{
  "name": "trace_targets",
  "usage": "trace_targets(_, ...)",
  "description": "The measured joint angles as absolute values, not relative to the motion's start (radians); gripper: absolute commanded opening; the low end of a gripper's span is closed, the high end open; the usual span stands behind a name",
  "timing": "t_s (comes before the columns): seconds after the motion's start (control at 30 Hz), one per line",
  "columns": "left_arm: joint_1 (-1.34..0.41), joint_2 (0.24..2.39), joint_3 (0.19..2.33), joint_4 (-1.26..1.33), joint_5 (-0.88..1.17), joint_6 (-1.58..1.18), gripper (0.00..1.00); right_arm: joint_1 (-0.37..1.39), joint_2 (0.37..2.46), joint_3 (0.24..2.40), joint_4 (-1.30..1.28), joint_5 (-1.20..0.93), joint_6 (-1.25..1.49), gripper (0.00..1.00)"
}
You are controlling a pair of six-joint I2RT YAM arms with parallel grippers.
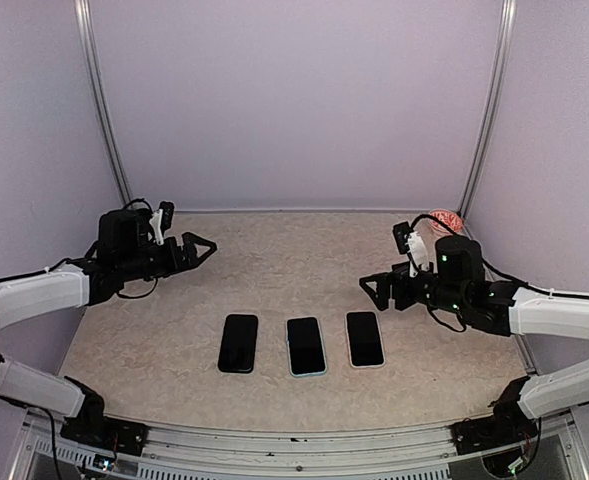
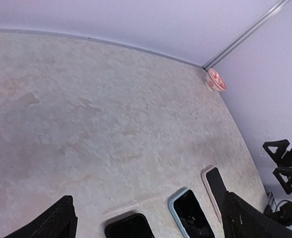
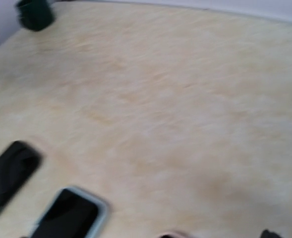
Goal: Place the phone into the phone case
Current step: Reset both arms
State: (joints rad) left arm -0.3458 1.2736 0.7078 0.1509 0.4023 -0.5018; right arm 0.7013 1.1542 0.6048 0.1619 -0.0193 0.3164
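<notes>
Three flat things lie in a row on the table. On the left is a bare black phone (image 1: pixel 238 343). In the middle is a dark slab with a light-blue rim (image 1: pixel 306 346). On the right is one with a pale pinkish rim (image 1: pixel 365 339). I cannot tell whether the rimmed ones are empty cases or cased phones. My left gripper (image 1: pixel 202 248) is open and empty, up and to the left of the row. My right gripper (image 1: pixel 374 290) is open and empty, just above the pale-rimmed one. The left wrist view shows the black phone (image 2: pixel 131 227), the blue-rimmed one (image 2: pixel 191 215) and the pale-rimmed one (image 2: pixel 213 184).
A red-and-white round object (image 1: pixel 446 221) sits in the back right corner and also shows in the left wrist view (image 2: pixel 216 80). The right wrist view is blurred; it shows the black phone (image 3: pixel 7 173), the blue-rimmed one (image 3: pixel 69 215) and a dark green cup far off (image 3: pixel 34 12).
</notes>
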Motion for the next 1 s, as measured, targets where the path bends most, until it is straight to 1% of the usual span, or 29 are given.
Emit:
trace_targets(0.2,-0.379,1.177,0.681,0.207,0.120,-0.457,0.99,0.694,1.142,0.596,0.193,0.157,0.195,1.00)
trace_targets(0.33,-0.402,1.144,0.647,0.270,-0.042,-0.412,0.99,0.670,1.160,0.633,0.174,0.185,0.140,1.00)
trace_targets(0.5,-0.494,1.171,0.584,0.381,-0.229,-0.307,0.99,0.662,1.229,0.711,0.192,0.192,0.088,1.00)
trace_targets(0.67,-0.545,1.243,0.569,0.488,-0.306,-0.218,0.99,0.603,1.276,0.728,0.212,0.141,0.071,1.00)
trace_targets(0.83,-0.549,1.270,0.566,0.544,-0.312,-0.178,0.99,0.498,1.323,0.751,0.211,0.065,0.073,1.00)
trace_targets(1.0,-0.544,1.270,0.566,0.561,-0.289,-0.155,0.99,0.419,1.323,0.751,0.214,0.019,0.080,1.00)
